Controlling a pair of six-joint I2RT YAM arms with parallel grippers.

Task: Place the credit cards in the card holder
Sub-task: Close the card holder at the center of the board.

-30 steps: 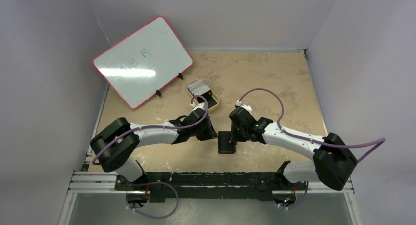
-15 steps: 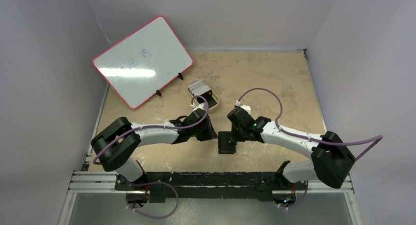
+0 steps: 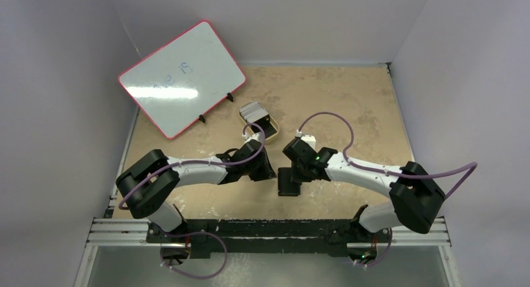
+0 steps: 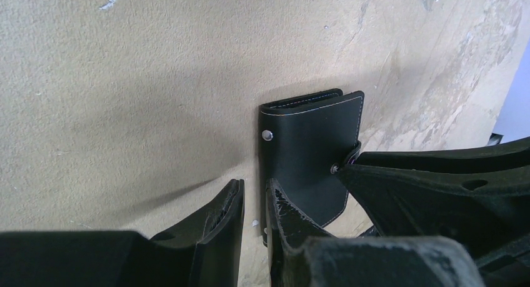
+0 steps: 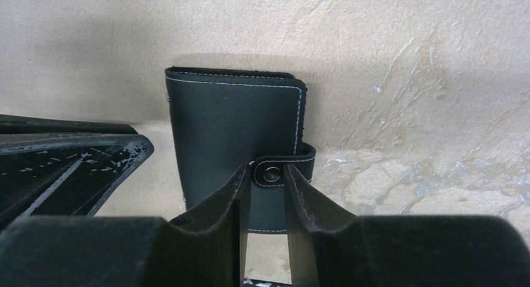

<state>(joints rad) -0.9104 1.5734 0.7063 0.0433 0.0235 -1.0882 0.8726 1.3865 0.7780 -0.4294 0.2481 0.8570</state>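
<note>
The right gripper (image 5: 265, 193) is set narrowly ajar about the snap tab (image 5: 275, 173); no firm hold is seen. The left gripper (image 4: 253, 206), nearly closed, is beside the spine edge of the holder (image 4: 310, 152), lying shut on the table (image 3: 350, 105). Thin, pliable leather is judged; the tab suits lifting. The cards (image 3: 252, 110) sit stacked in the tin (image 3: 270, 129).

Even overhead light — soft shadows; blurred fingers (image 4: 219, 237)

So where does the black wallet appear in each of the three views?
Top view: wallet low at centre, between the two claws.
Left wrist view: wallet right of centre, flat on the table.
Right wrist view: wallet at centre, above the fingers.
Shared landmark: its snap tab, at the right claw.
</note>
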